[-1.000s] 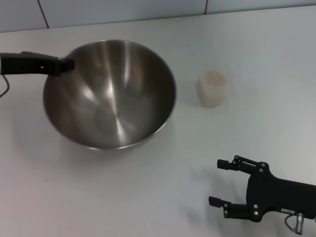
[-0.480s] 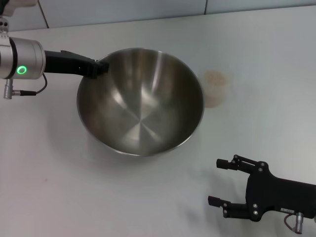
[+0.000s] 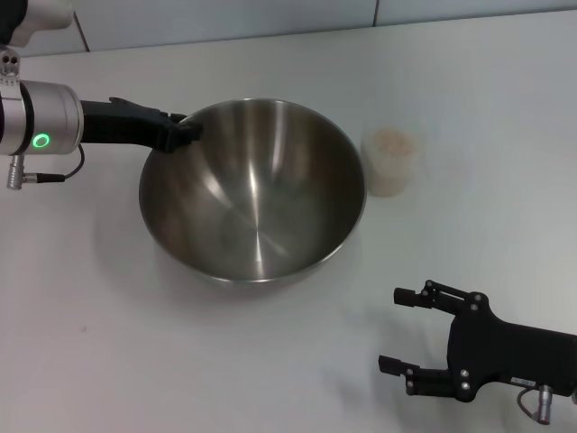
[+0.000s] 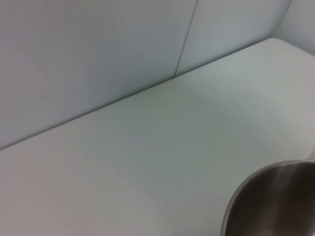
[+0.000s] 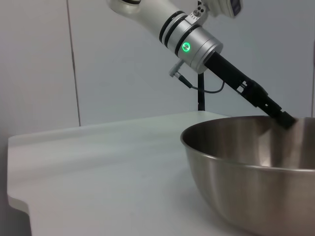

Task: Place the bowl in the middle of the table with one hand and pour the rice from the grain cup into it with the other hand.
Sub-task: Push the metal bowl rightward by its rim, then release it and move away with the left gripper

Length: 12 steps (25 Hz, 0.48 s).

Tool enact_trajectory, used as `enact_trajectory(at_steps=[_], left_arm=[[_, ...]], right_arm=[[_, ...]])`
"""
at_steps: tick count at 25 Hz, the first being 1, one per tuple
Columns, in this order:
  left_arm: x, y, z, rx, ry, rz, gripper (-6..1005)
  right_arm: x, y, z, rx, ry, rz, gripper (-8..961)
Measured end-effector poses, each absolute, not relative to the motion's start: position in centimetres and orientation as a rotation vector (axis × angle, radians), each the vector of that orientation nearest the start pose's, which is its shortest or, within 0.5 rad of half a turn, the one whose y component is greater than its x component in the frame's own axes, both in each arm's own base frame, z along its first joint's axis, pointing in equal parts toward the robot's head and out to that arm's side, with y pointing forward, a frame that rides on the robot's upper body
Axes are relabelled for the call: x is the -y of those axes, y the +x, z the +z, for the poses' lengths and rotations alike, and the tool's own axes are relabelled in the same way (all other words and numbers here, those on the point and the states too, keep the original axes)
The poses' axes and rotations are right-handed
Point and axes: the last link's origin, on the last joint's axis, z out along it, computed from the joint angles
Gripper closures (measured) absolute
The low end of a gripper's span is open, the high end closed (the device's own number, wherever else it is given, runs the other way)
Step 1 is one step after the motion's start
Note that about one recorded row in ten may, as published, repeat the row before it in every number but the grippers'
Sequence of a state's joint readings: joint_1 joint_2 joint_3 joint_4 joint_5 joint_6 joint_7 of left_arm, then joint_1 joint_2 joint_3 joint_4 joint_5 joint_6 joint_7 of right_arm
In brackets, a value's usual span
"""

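Note:
The steel bowl (image 3: 252, 194) is near the middle of the white table (image 3: 135, 361). My left gripper (image 3: 183, 131) is shut on its far left rim. I cannot tell whether the bowl rests on the table. The grain cup (image 3: 390, 171), with rice (image 3: 392, 141) in it, stands upright just right of the bowl. My right gripper (image 3: 390, 329) is open and empty at the front right, apart from both. The left wrist view shows only part of the bowl's rim (image 4: 266, 191). The right wrist view shows the bowl (image 5: 246, 182) with the left gripper (image 5: 284, 119) on its rim.
A pale wall (image 3: 225, 18) runs along the table's far edge. The left arm (image 3: 41, 126) reaches in from the left at rim height. The table's corner edge (image 5: 19, 204) shows in the right wrist view.
My left gripper has carried the bowl to the right, from the left part of the table to beside the cup. The right gripper has stayed put.

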<state>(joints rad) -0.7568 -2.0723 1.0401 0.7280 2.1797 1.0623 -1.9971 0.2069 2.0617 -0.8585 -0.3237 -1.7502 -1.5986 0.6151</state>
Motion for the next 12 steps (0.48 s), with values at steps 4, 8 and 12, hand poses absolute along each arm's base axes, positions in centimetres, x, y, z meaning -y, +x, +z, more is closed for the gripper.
enact_trajectory(at_steps=[4, 8, 12], left_arm=[[-42.0, -20.4, -2.2, 0.837, -2.575, -0.24, 781], [-39.7, -20.7, -0.2, 0.689, -2.657, -0.33, 604], [-36.3, -22.3, 1.6, 0.544, -2.702, -0.405, 512]], right_arm=[[-19.6, 33.5, -4.6, -0.316, -2.616, 0.777, 137], [-19.6, 33.7, -4.4, -0.334, -2.585, 0.78, 137], [-20.2, 35.1, -2.8, -0.423, -2.391, 0.764, 137]])
